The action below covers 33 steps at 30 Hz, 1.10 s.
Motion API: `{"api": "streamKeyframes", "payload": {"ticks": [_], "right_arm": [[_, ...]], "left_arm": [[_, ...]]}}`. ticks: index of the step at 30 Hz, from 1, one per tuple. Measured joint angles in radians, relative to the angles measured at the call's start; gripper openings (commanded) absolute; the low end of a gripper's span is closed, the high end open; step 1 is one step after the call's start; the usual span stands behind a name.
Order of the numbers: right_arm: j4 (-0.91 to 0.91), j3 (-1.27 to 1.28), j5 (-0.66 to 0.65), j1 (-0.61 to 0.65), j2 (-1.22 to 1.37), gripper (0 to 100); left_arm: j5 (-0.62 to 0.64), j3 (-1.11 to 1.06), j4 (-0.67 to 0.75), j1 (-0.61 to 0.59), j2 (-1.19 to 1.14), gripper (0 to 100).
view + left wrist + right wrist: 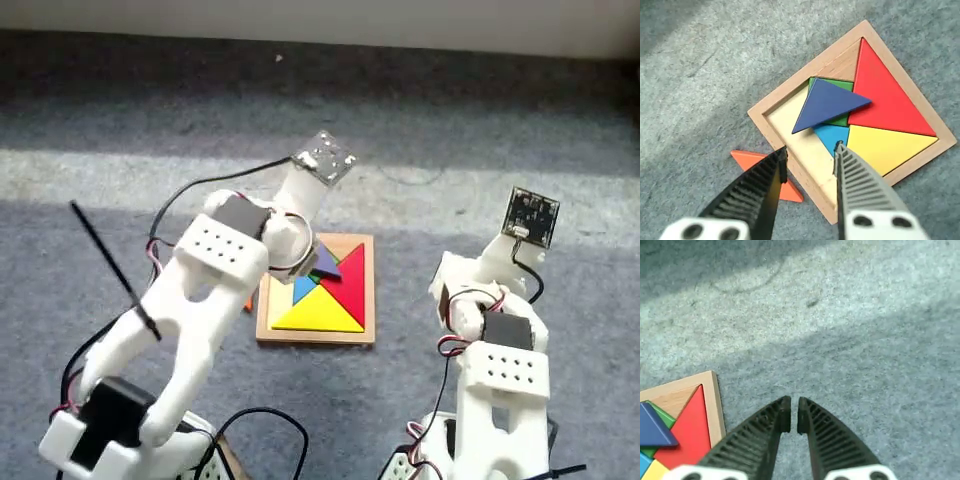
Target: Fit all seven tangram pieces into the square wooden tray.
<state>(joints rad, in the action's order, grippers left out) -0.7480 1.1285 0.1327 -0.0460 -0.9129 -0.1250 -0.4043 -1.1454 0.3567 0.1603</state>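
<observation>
Left wrist view: left jaws stood released over tray [807, 70] rim; blue triangle [827, 102] lay unseated on green piece [832, 84] just beyond tips. Looked thin, light, stiff, slick: pinch across edges. Right jaws clenched, empty.

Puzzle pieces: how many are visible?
6. In the tray: red triangle, yellow triangle, light blue piece, green piece, dark blue triangle atop it. Orange piece on the carpet beside it. More may be hidden.

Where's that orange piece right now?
In the left wrist view, the orange piece lies on the carpet just outside the tray, partly behind the left gripper.
</observation>
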Motion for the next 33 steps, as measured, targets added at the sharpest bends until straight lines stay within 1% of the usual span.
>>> {"api": "streamKeyframes", "payload": {"ticks": [5, 7, 11, 16, 19, 22, 26, 33], "right_arm": [[0.002, 0.0, 0.0, 0.0, 0.0, 3.6], [0.002, 0.0, 0.0, 0.0, 0.0, 3.6], [0.002, 0.0, 0.0, 0.0, 0.0, 3.6], [0.002, 0.0, 0.0, 0.0, 0.0, 3.6], [0.002, 0.0, 0.0, 0.0, 0.0, 3.6], [0.002, 0.0, 0.0, 0.014, 0.0, 3.6], [0.002, 0.0, 0.0, 0.018, 0.0, 3.6], [0.002, 0.0, 0.0, 0.02, 0.0, 3.6]], "left_arm": [[0.005, 0.104, 0.002, 0.003, -0.15, 17], [0.046, 0.137, 0.003, 0.011, -0.192, 17], [0.12, 0.153, 0.061, 0.029, -0.275, 17], [0.137, 0.176, 0.129, 0.028, -0.39, 17], [0.144, 0.224, 0.133, 0.028, -0.427, 17], [0.206, 0.25, 0.101, 0.025, -0.434, 17], [0.253, 0.256, 0.071, -0.026, -0.44, 17], [0.267, 0.258, 0.037, -0.123, -0.445, 17]]}}
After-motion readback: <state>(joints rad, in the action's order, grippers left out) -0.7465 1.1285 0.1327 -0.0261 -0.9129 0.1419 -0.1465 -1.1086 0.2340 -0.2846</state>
